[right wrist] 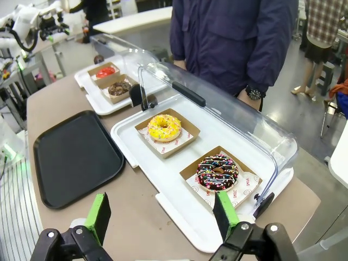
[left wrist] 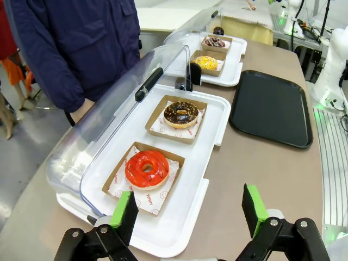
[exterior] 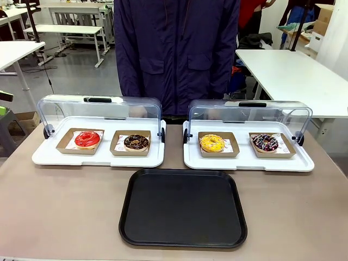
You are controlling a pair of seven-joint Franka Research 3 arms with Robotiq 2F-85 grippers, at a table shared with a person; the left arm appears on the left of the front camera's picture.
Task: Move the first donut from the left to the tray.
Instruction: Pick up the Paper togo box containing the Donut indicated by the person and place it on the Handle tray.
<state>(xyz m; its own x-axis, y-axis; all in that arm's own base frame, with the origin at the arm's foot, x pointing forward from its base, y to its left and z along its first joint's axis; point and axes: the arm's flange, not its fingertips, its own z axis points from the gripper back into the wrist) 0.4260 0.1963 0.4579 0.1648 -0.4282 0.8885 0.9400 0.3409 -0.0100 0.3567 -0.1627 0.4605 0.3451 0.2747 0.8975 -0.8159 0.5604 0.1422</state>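
Observation:
The first donut from the left [exterior: 87, 139] [left wrist: 147, 169] [right wrist: 105, 71] has glossy red icing and lies in a small brown cardboard tray inside the left white display tray [exterior: 49, 156], whose clear lid stands raised. The large black tray [exterior: 183, 208] [left wrist: 272, 106] [right wrist: 73, 157] lies bare at the table's near middle. My left gripper [left wrist: 188, 209] hovers open well back from the red donut, nothing between its green pads. Well back from the right display tray, my right gripper [right wrist: 161, 213] is open too, not yet near the sprinkled donut [right wrist: 217, 173].
A chocolate donut [exterior: 136, 142] sits beside the red one. The right white tray [exterior: 196, 161] holds a yellow donut [exterior: 212, 143] and a sprinkled chocolate donut [exterior: 265, 143], lid raised. A person in a dark blue jacket [exterior: 176, 49] stands at the far edge, hands behind the lids.

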